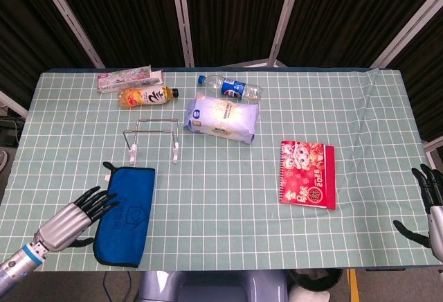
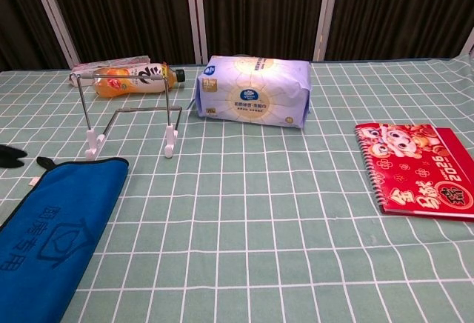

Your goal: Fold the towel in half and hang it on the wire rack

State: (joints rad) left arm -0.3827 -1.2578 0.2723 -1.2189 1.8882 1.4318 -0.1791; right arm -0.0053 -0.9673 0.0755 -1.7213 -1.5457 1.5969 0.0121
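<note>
While my left hand point(image 1: 66, 220) hovers at the near-left corner of the bench point(image 1: 228, 222), its dark fingers point(image 1: 95, 197) are spread apart and hold nothing, with the tips reaching toward the left edge of the towel point(image 1: 124, 215); I cannot tell whether they touch the cloth. In the chest view only a dark sliver of that hand point(image 2: 10, 156) shows at the left border. My right hand point(image 1: 430, 201) sits at the far right edge of the head view, off the side of the bench, its fingers point(image 1: 423, 181) upright and apart, its thumb stuck out to the side, empty.

I see the blue towel lying flat on the checked cloth, already doubled into a long narrow strip. Its long axis runs from the near edge of the bench away from me, tilted slightly, with a small black loop point(image 1: 108, 166) at the far end pointing toward the wire rack point(image 1: 152, 139).

I find the rack standing upright just beyond the towel, apart from it, with nothing draped over its bar. Behind it an orange drink bottle point(image 1: 146, 96) lies on its side, with a pink box point(image 1: 129, 79) beyond that. A clear bottle with a blue label point(image 1: 230, 88) lies near a light purple tissue pack point(image 1: 222, 117). A red spiral calendar point(image 1: 307, 174) lies flat to the right, well apart from the towel.
</note>
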